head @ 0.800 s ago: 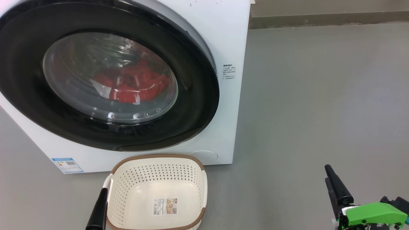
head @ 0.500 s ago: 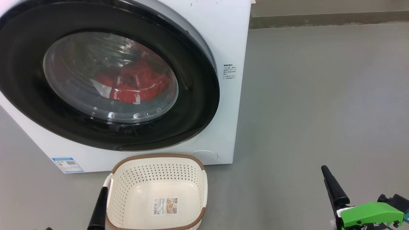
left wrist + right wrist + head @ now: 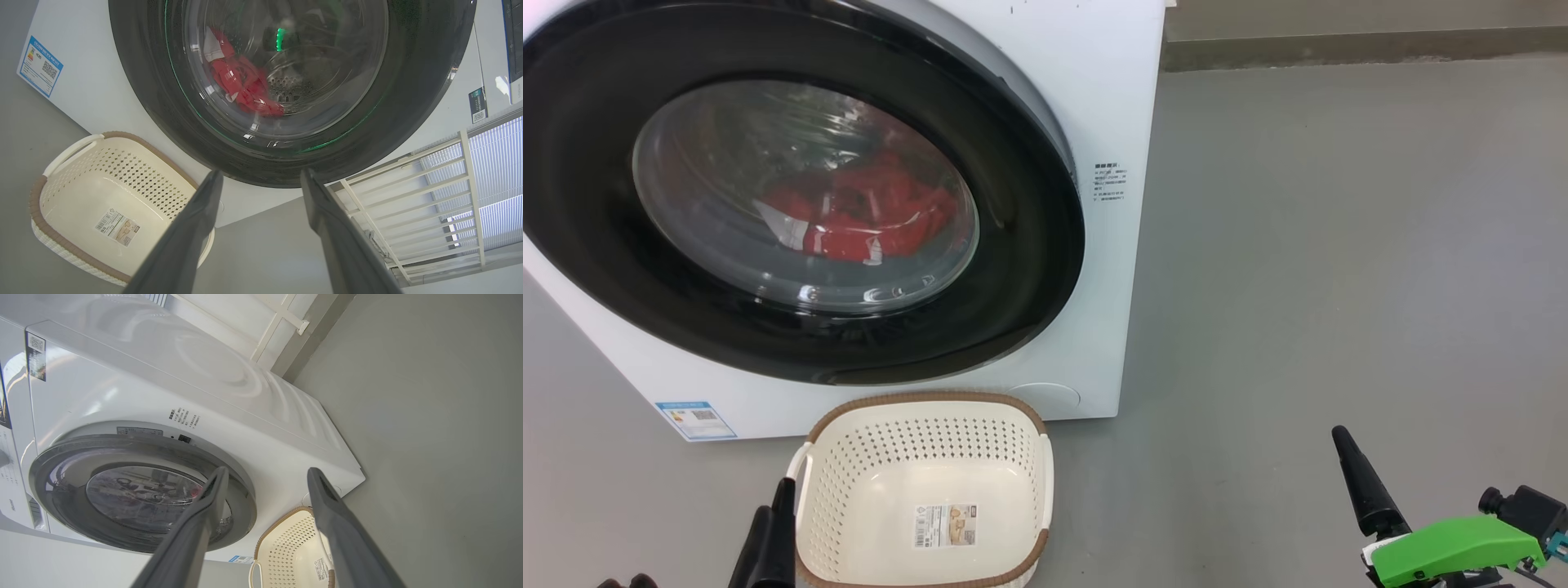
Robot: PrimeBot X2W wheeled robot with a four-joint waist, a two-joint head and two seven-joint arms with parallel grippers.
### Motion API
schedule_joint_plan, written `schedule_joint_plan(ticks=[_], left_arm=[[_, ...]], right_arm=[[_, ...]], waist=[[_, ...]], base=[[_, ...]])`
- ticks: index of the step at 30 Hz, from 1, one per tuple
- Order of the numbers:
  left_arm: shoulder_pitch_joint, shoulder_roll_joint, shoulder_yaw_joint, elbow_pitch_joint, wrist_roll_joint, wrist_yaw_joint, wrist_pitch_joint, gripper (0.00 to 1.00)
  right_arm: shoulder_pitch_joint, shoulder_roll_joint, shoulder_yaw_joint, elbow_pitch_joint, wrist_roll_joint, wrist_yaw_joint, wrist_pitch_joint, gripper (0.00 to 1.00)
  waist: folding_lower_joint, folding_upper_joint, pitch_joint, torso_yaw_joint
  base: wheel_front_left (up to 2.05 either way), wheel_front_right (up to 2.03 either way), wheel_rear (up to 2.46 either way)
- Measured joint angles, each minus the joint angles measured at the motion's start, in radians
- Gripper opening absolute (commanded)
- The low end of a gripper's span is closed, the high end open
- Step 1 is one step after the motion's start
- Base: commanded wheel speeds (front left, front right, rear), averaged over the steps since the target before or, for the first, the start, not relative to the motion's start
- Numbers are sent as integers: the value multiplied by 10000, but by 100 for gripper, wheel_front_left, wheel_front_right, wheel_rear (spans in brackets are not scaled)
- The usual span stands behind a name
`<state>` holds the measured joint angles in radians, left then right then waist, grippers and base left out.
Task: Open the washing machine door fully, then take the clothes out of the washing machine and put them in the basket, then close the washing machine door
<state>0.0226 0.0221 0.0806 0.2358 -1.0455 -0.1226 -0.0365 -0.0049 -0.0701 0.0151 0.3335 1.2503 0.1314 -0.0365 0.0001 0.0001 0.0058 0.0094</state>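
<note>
- labels: blue energy label [image 3: 694, 420] w/ a qr code at lower-left corner of the washing machine [image 3: 1111, 98] front; print too small to read
- small black print block [image 3: 1108, 183] on the white front, just right of the washing machine door [image 3: 1029, 245]; unreadable
- barcode sticker [image 3: 945, 525] on the basket [image 3: 923, 402] bottom; text not legible
- door faces the robot, black rim off the front at its right side, slightly ajar; glass bowl in the centre
- clothes [image 3: 866, 212] red w/ white bits, inside the drum behind the glass, low and centre
- basket upright, mouth up, on the floor [image 3: 1339, 245] just in front of the machine, below the door's bottom edge; handles at its left and right sides; long axis hard to tell from this angle; can't tell if the rim touches the machine
- left gripper [image 3: 261, 173] low beside the basket's left side, fingers spread wide, holding nothing, aimed at the door's lower rim
- right gripper [image 3: 267, 470] well right of the basket, over the floor, fingers wide apart, nothing between them
- room: open grey floor spreads right of the machine to the wall base; white railing [image 3: 429, 196] past the machine in left wrist view
</note>
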Motion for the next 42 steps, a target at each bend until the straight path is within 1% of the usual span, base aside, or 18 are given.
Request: schedule_joint_plan(ticks=[6,13,23,28,42], left_arm=[[10,0,36,-109,941,0,-180,100],[42,2,12,-290,1873,4,-368,100],[207,6,-81,-426,3350,82,-635,100],[208,15,-123,-520,4128,90,-800,100],[430,38,-182,-738,5848,92,-1174,100]], right_arm=[[0,-44,42,-8,-894,0,-171,100],[0,-176,314,-109,-2057,0,-345,100],[0,-217,454,-190,-3375,0,-623,100],[0,-221,562,-234,-3917,0,-786,100],[2,-412,784,-288,-5237,2,-1185,100]], waist=[[0,0,17,30],[0,0,29,48],[-1,0,45,40],[-1,0,42,32],[0,0,28,-7]], base=[[0,0,0],[0,0,0],[0,0,0],[0,0,0],[0,0,0]])
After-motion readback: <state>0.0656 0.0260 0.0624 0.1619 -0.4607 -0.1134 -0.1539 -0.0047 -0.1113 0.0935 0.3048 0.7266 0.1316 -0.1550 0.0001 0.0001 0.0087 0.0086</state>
